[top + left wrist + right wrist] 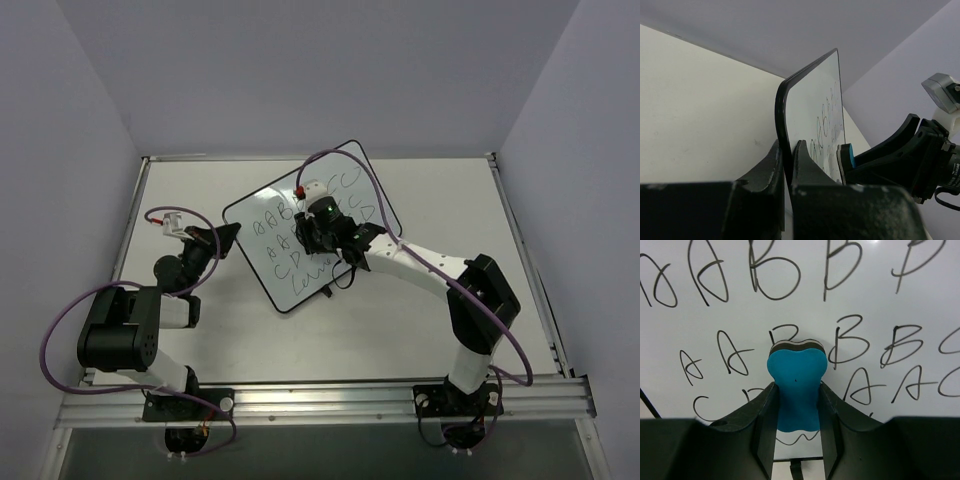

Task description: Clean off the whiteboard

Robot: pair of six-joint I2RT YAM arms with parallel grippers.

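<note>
The whiteboard (290,250) is held up at a tilt over the table, black-framed and covered with handwritten letters. My left gripper (225,238) is shut on the board's left edge; in the left wrist view the frame (781,120) sits pinched between my fingers. My right gripper (318,232) is over the board's middle, shut on the small blue eraser (796,385). The eraser's dark felt end rests on the written surface (790,290). The eraser also shows in the left wrist view (846,159).
The white table (430,200) is bounded by a metal rail at the near edge (320,400) and grey walls on three sides. Purple cables loop off both arms. A black clip (330,291) juts from the board's near edge.
</note>
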